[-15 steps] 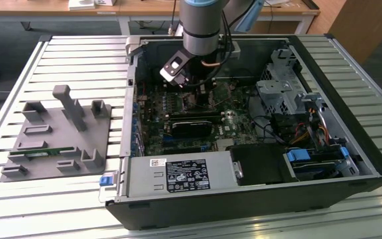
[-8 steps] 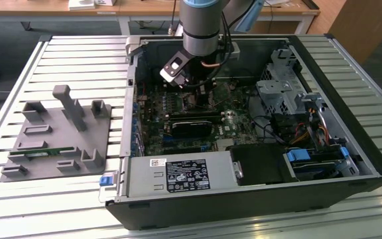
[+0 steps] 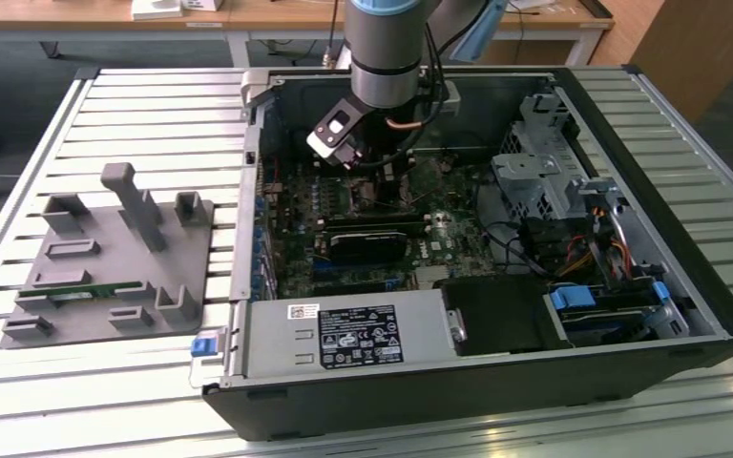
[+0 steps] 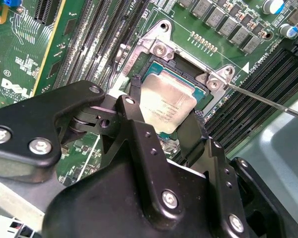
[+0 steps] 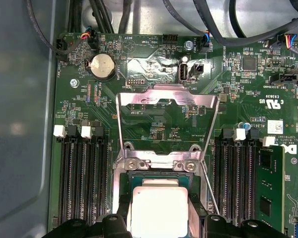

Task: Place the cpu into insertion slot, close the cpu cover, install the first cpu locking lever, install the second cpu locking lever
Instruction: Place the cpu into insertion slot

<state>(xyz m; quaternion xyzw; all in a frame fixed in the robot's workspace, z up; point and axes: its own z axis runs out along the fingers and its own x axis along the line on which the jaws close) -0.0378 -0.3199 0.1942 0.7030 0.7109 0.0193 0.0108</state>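
My gripper is shut on the cpu, a small square chip with a dull silvery top; one black finger sits on each of two opposite edges. The cpu sits at the insertion slot, inside its silvery metal rim; whether it is fully seated I cannot tell. The cpu cover, a thin silvery frame with a square window, stands flipped open beyond the slot. A thin wire locking lever stands raised beside the slot. In the exterior view the gripper reaches down into the open computer case.
Long black memory slots flank the socket on both sides. A round coin battery and cable bundles lie beyond the cover. A grey parts fixture stands at the exterior view's left, beside the case with its power supply.
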